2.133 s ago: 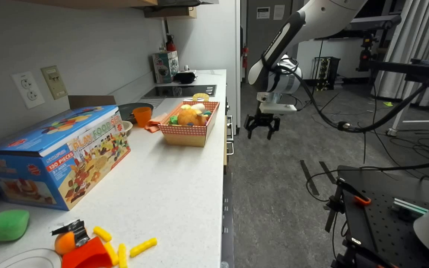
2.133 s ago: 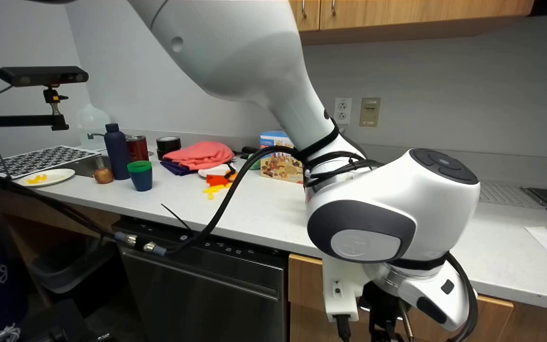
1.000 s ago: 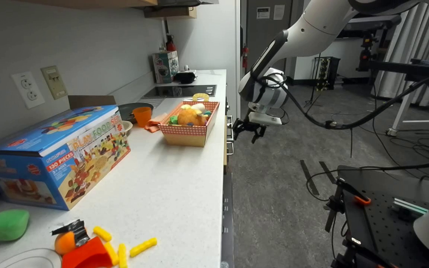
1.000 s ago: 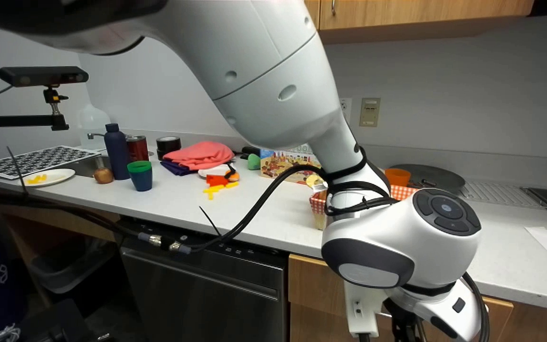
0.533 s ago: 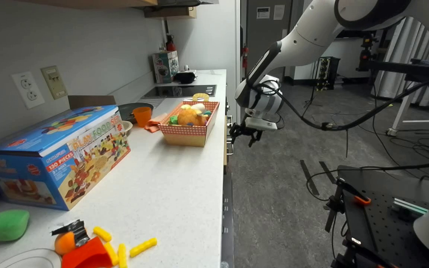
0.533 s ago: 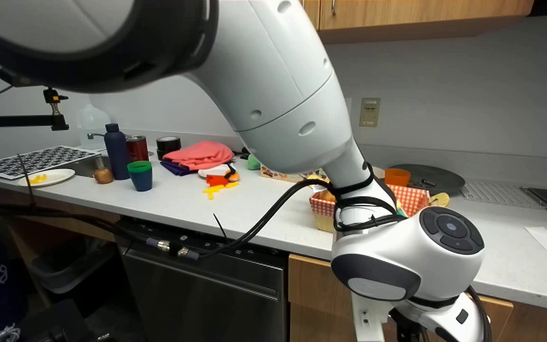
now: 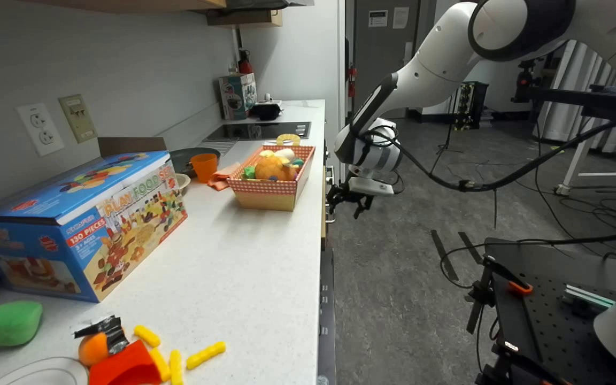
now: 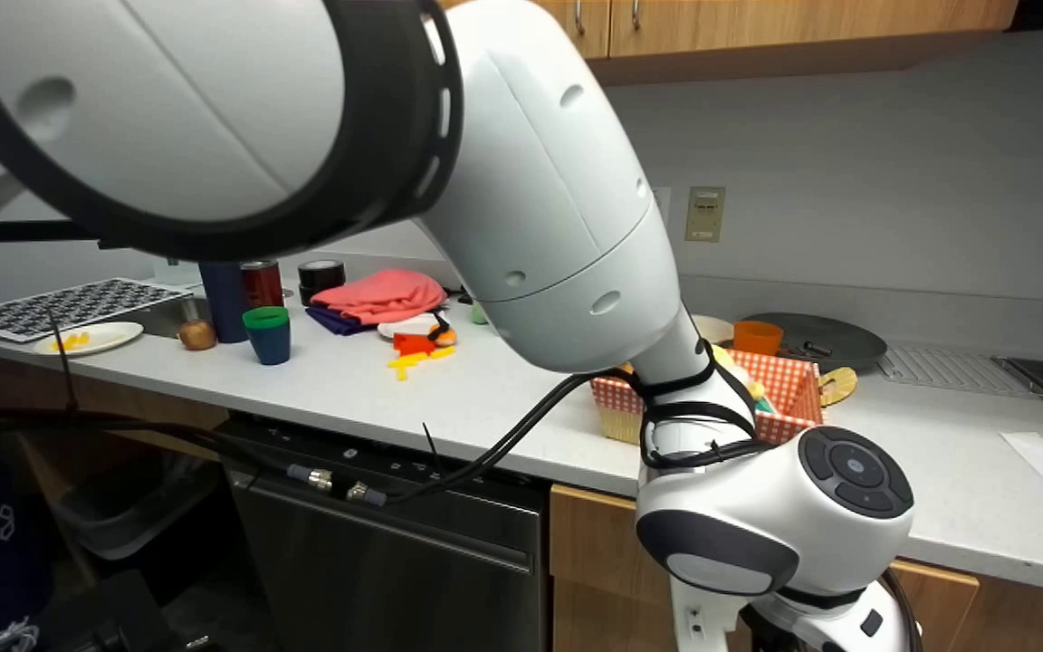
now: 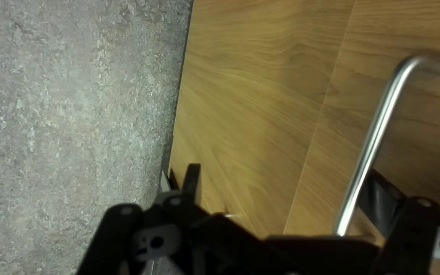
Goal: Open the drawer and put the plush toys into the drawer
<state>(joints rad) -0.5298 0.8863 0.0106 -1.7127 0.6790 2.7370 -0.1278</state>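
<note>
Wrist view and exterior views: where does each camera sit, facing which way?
Wrist view: on the wrist, looking past the black two-finger gripper at a wooden drawer front with silver bar handle.
An exterior view: above the white countertop, facing along it; white robot arm and gripper at picture right.
An exterior view: from the room side, facing the grey wall; arm looms close, gripper mostly below frame.
Both exterior views share the red-and-white checked basket and orange cup.

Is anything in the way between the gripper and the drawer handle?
Nothing visible. In the wrist view, the open gripper has the handle of the drawer showing between its spread fingers, close beside one of them. Whether that finger touches the handle, I cannot tell.
</note>
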